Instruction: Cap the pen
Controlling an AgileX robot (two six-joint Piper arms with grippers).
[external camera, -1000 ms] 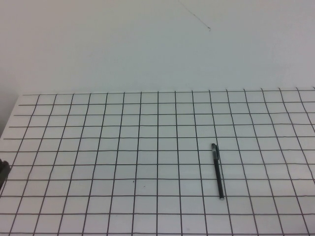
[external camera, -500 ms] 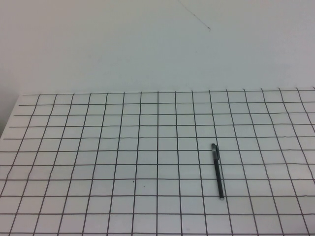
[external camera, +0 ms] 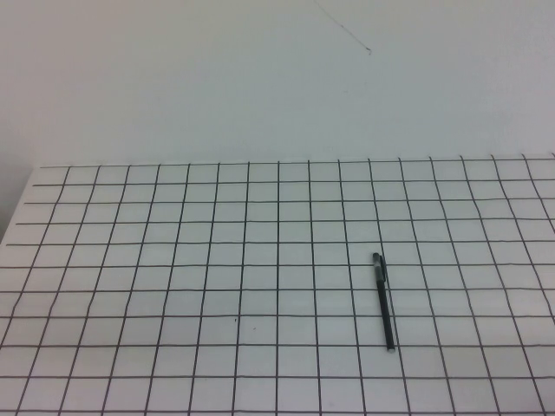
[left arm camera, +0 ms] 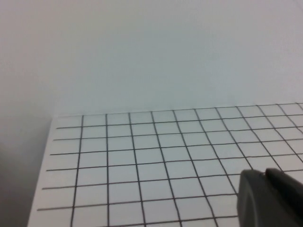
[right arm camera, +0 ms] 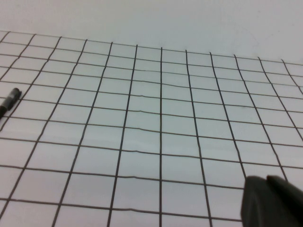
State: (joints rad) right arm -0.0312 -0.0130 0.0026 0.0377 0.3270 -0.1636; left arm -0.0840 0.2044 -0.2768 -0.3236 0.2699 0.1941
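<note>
Lying flat on the white gridded bench (external camera: 173,260): one pen (external camera: 383,301), thin and black, right of the bench's middle and toward the near edge. Runs nearly along the grid lines, from its thicker far end to the near end, leaning slightly right as it comes closer. Already looks capped, the far end a touch stouter with a pale glint on it; cannot tell more than that. Nothing beside the pen, nothing touching it, no object between the pen and either side of the bench. Behind the bench's far edge, only a plain pale wall (external camera: 260,87) with a faint thin scratch-like line (external camera: 342,28) high up, well away from the pen.

In the high view, neither arm over the bench. Left hand (left arm camera: 270,198) seen only in its own wrist view as a dark blurred block in the corner, held above the bench near its left edge and looking toward the far left corner, well apart from the pen; spread or pressed together, cannot tell. Right hand (right arm camera: 272,201) likewise just a dark block in its wrist view, raised above bare grid squares, with the pen's end (right arm camera: 9,101) poking in at the opposite edge, well apart from the hand; cannot tell how its fingers stand. Holding nothing visible, either one.
</note>
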